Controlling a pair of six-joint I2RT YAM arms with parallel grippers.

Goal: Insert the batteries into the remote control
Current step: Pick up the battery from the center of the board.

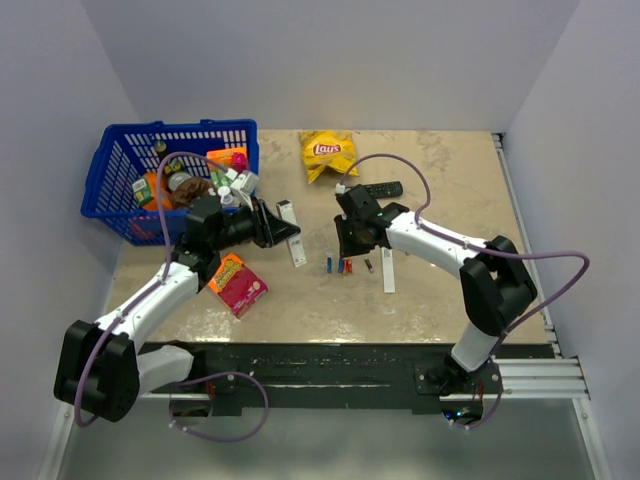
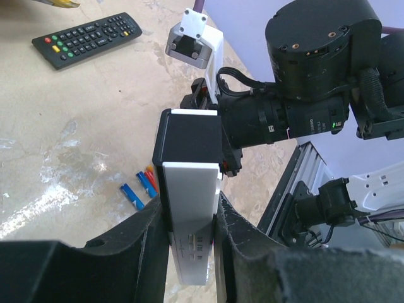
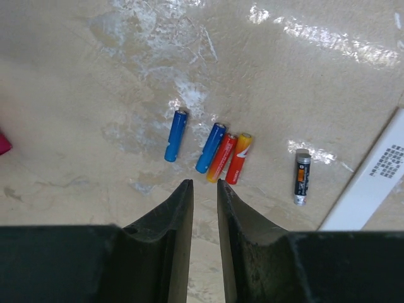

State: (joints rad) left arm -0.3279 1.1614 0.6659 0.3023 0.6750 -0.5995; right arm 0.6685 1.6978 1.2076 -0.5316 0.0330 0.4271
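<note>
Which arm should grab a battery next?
Right. The right gripper, empty, hangs just short of the tiny blue and orange cylinder batteries, while the left gripper is busy clamping the slim white stick remote.

Desk (image 3: 76, 95): beige, marbled, with pale glossy streaks. Batteries (image 3: 210, 148): two blue, two shading from red to orange (a fifth cell (image 3: 302, 177) is dark grey with an orange band). Remote control (image 2: 188, 208): white body, black patch at one end. Back strip (image 3: 372, 177): white with fine grey print. Second remote (image 2: 87, 39): black, with red, green and yellow keys. Basket (image 1: 115, 170): blue lattice. Chip bag (image 1: 327, 153): yellow.
</note>
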